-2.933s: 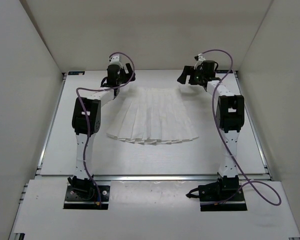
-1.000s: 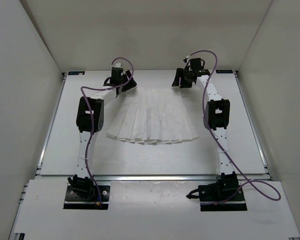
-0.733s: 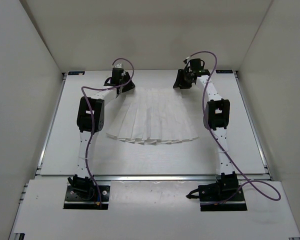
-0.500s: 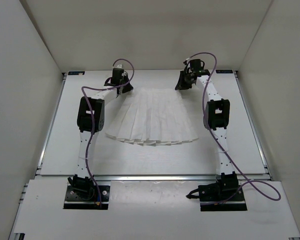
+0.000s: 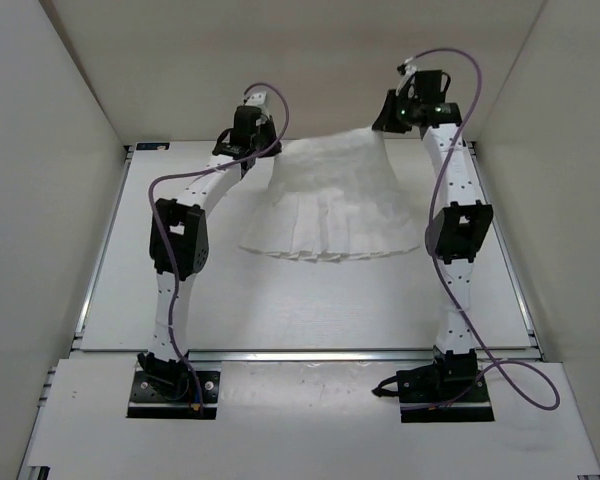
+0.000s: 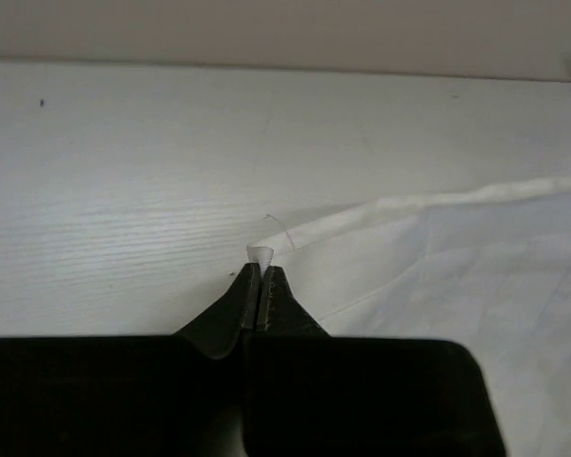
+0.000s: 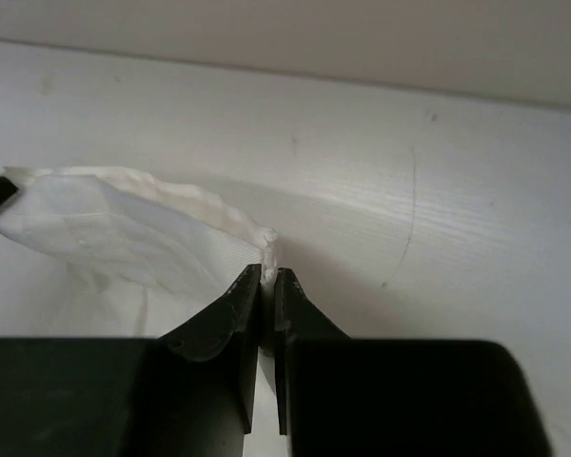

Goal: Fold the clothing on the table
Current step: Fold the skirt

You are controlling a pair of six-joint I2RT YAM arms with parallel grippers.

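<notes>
- At 12 o'clock on the table (image 5: pixel 280 310), top view: the clothing (image 5: pixel 330 200) is held up by its narrow top edge, with the wide pleated hem lower down at 6 o'clock, apparently resting on the surface.
- left gripper (image 6: pixel 261 271): fingers pressed together, pinching the top corner on its own side. A small tip of fabric shows past the fingertips in the wrist view.
- right gripper (image 7: pixel 267 276): fingers pressed together, pinching the opposite top corner. The fabric bunches just at the tips.
- Key relation: the held edge runs 9-to-3 between the two grippers, and the rest of the garment falls away from both toward 6 o'clock, i.e. toward the arm bases.
- Pleats run 12-to-6, across the held edge.
- Neither arm is nearer. Each has its own corner, at roughly matching height and reach.
- Judgement: the fold likely calls for carrying the top edge toward 6 o'clock over the hem, both grippers level so the edge stays square.
- Risk: both pinches are thin corner grips, so a corner could slip.
</notes>
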